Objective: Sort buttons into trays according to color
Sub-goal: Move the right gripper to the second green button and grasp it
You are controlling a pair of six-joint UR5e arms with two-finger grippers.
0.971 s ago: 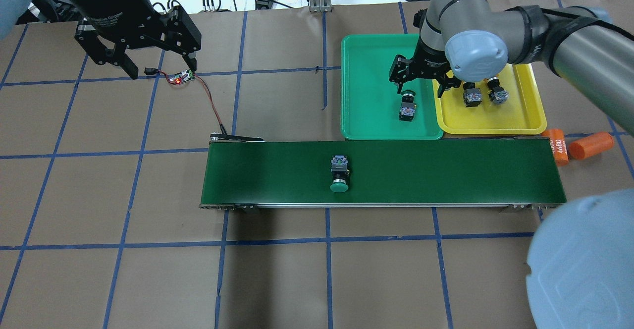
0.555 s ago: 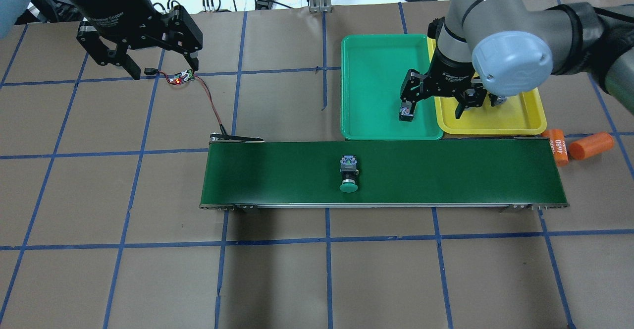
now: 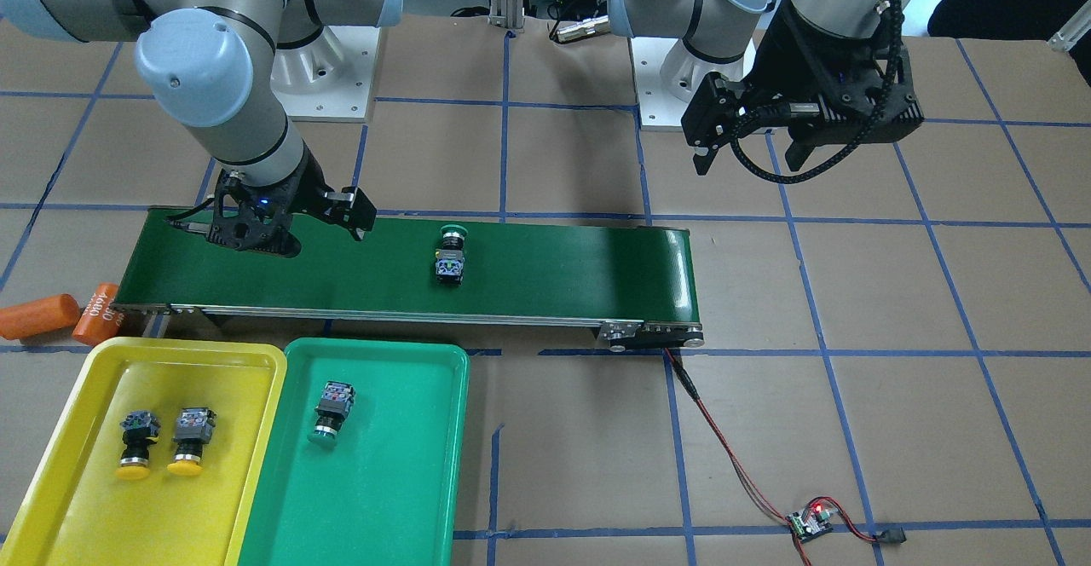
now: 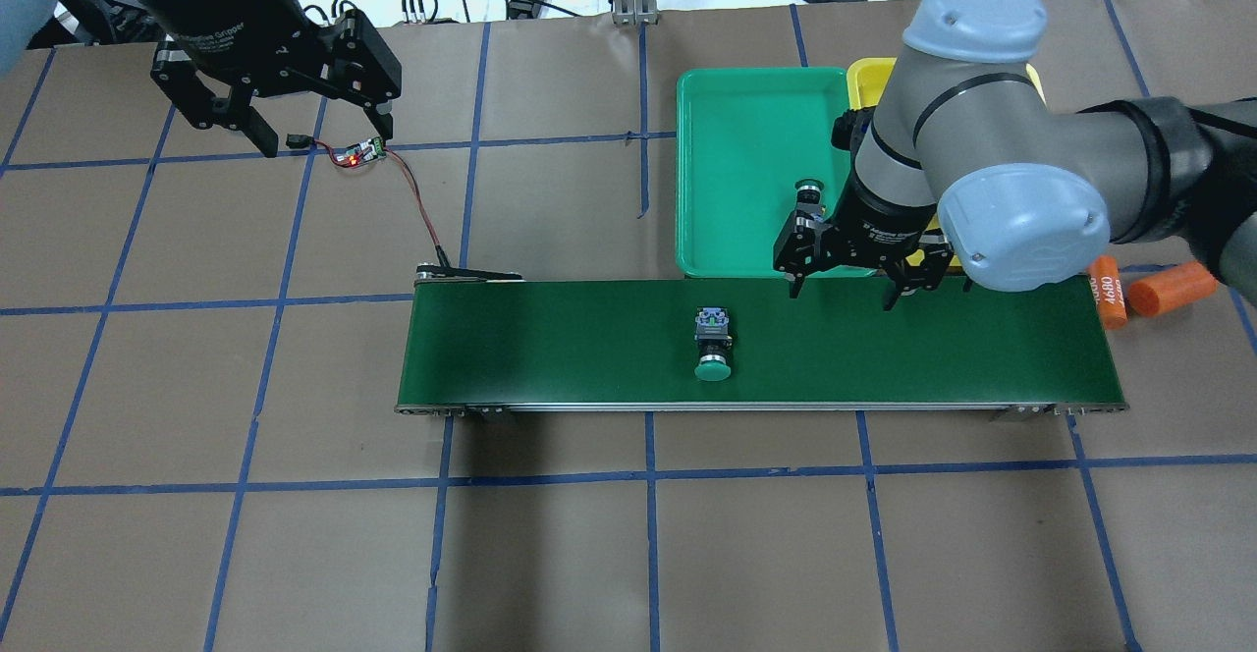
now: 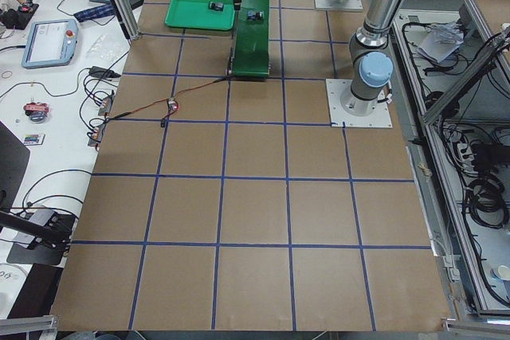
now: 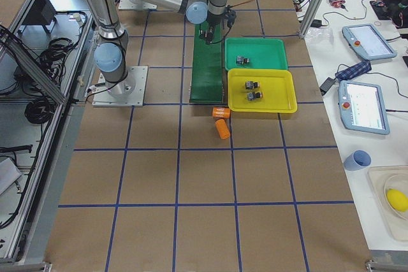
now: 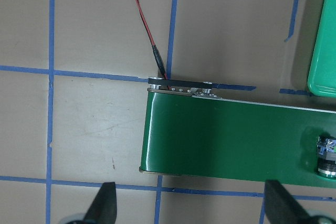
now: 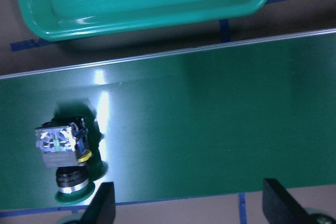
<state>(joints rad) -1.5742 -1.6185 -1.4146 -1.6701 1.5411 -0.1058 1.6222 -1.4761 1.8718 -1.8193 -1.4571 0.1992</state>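
Note orange cylinders [image 4: 1171,288] beside conveyor belt [image 4: 550,343], green button [image 4: 714,346] on it. Find right gripper [image 4: 841,297], left gripper [image 4: 326,141] wide apart, empty.

right gripper [image 4: 840,297] points down, jaws spread (wide); left gripper [image 4: 326,141] likewise, well apart from it.

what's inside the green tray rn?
One green-capped button, lying on its side; the rest of the green tray is bare. Overhead, the right arm covers one corner.
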